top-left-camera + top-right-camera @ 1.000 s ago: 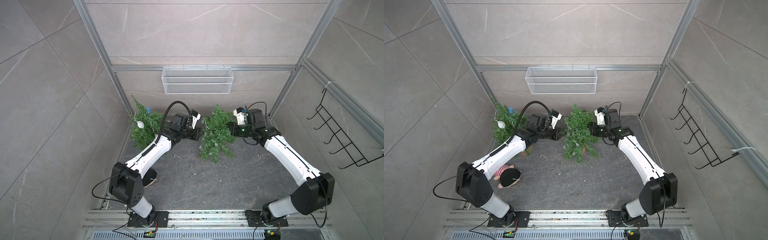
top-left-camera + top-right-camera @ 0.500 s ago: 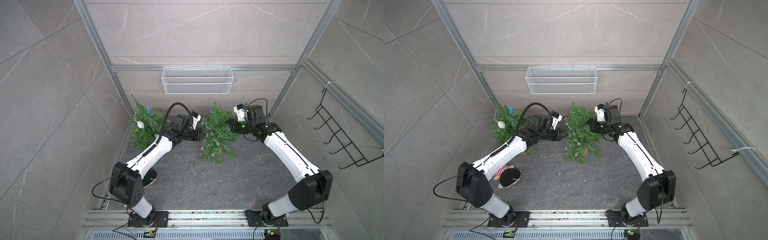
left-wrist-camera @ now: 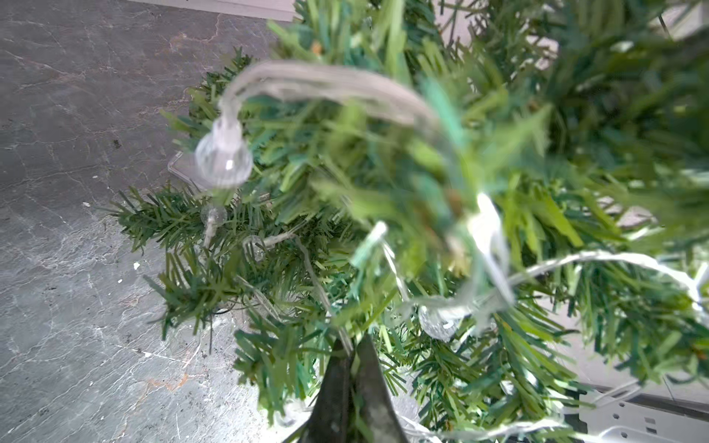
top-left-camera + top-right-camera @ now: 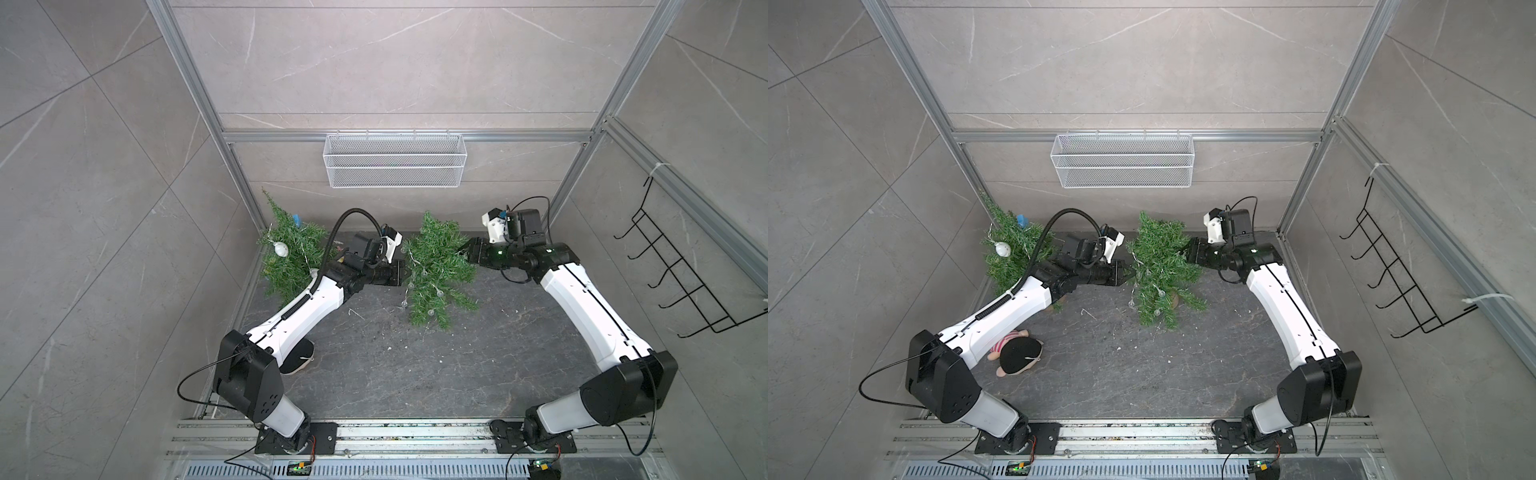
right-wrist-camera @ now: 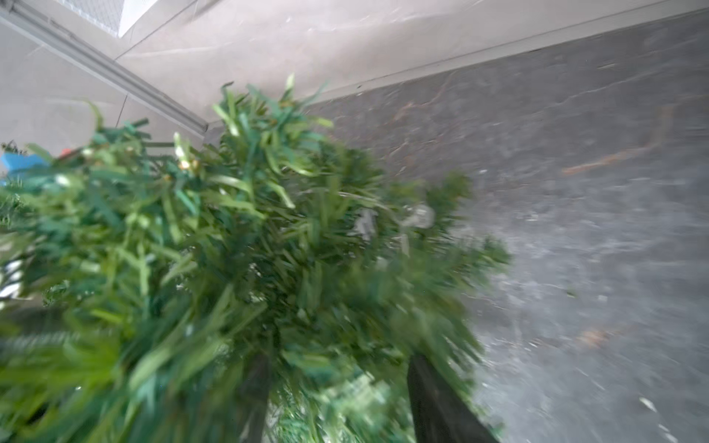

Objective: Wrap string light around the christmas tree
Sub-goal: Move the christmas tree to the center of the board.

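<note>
Green christmas tree, clear-bulbed string light (white wire), dark grey veined floor

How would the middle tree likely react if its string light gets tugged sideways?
Likely tippy: the middle tree carries a bushy crown over a small base. Its string light sags in floppy loops, so slack probably pulls out first.
</note>
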